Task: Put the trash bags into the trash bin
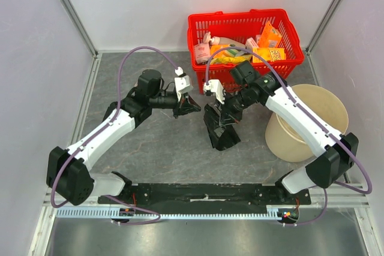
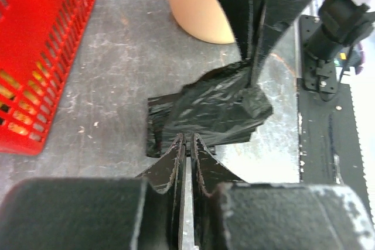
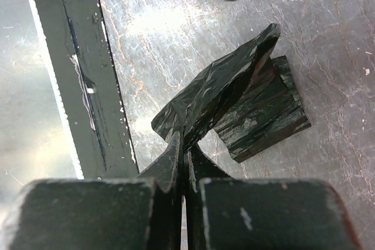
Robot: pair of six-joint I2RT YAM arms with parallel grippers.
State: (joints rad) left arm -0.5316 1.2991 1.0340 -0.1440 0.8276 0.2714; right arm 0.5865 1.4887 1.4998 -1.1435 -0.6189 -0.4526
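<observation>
our right fingers (image 3: 183, 144) are closed on the edge of a black bag (image 3: 217, 89), raised off the folded stack (image 3: 266, 109) at the middle of the surface (image 1: 150, 148). our left fingers (image 2: 183, 143) are closed on nothing, near the bag. the bin (image 1: 288, 139) sits by the right edge.

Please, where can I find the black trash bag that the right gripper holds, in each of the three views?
Top external: the trash bag is at the centre, just below the right gripper.
Left wrist: the trash bag is at the centre, crumpled, pinched from above.
Right wrist: the trash bag is at the centre, pinched at its lower end.
Shared landmark: the black base plate, at the bottom, right and left of these views in turn.
</observation>
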